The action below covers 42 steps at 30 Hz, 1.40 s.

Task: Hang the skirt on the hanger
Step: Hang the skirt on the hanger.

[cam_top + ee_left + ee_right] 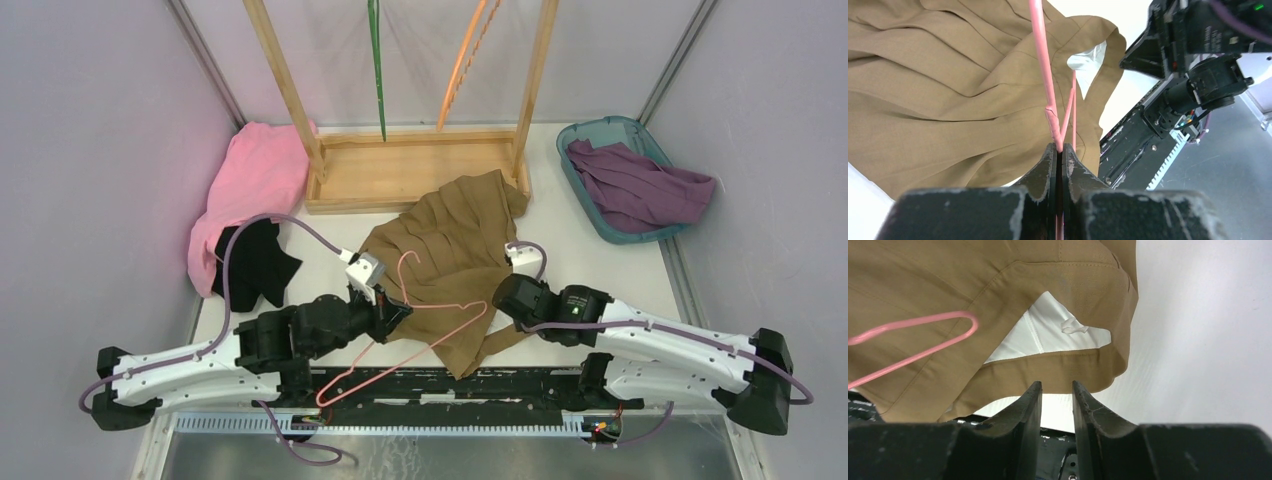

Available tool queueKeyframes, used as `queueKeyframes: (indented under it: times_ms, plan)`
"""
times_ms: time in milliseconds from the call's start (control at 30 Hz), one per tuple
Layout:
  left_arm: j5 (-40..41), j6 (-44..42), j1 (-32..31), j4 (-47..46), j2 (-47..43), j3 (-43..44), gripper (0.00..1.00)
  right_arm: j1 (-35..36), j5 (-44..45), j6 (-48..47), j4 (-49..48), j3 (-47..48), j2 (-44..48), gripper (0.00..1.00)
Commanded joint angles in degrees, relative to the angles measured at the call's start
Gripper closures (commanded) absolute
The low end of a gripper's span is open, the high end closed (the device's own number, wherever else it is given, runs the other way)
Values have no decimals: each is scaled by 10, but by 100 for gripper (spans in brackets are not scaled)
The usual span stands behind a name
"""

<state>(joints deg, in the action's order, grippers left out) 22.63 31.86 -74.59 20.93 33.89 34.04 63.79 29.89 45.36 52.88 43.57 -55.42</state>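
Left pincer (1060,150) is clamped tight on the pink hanger (1044,75), which is held up above the skirt (455,225). Right pincer (1056,389) is slightly apart with nothing in it, tips just short of the open waistband (1063,366). Skirt's crumpled on the tabletop (610,262) between the arms and the wooden rack (410,172), not on the hanger yet. Looks like the threading step: right probably has to pinch that waistband so the hanger end can slide inside.

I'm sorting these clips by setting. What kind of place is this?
Probably a lab test cell for robot garment handling, not a home: plain walls on metal framing enclose the table, with a wooden rack and a teal tub of purple clothing at the back.
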Motion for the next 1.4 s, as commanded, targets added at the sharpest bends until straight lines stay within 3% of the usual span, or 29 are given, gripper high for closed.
queueKeyframes:
  times_ms: [0, 267, 567, 1367]
  plan:
    - [20, -14, 2, -24, -20, 3, 97, -14, 26, 23, -58, -25, -13, 65]
    - [15, -14, 2, -24, -30, -3, 97, -88, -37, -7, -157, -72, -18, 66]
    - [10, -19, 3, -39, -21, -7, 97, -105, -53, -26, -206, -71, -40, 68]
    - [-17, -27, 2, -84, 27, -7, 97, -124, -45, -15, -197, -105, -29, 70]
